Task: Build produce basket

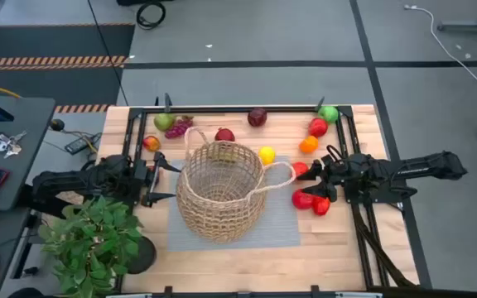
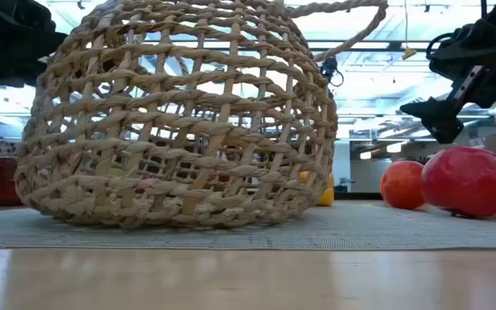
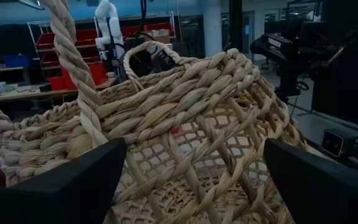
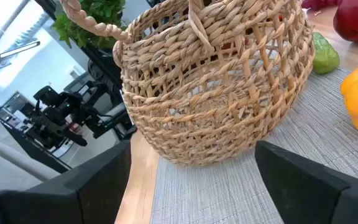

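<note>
Empty basket [image 1: 220, 191] sits between left gripper [image 1: 157, 175] and right gripper [image 1: 311, 175], fingers released.

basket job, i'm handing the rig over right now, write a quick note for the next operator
Left gripper: open, empty, beside the basket's left wall.
Right gripper: open, empty, right of the basket by its loop handle, over red fruit.
Basket sits on the grey mat at table centre and looks empty from above.
Produce is loose around it: yellow piece, orange, maroon, grapes, green pear.
Done: nothing loaded. Left: everything.
</note>
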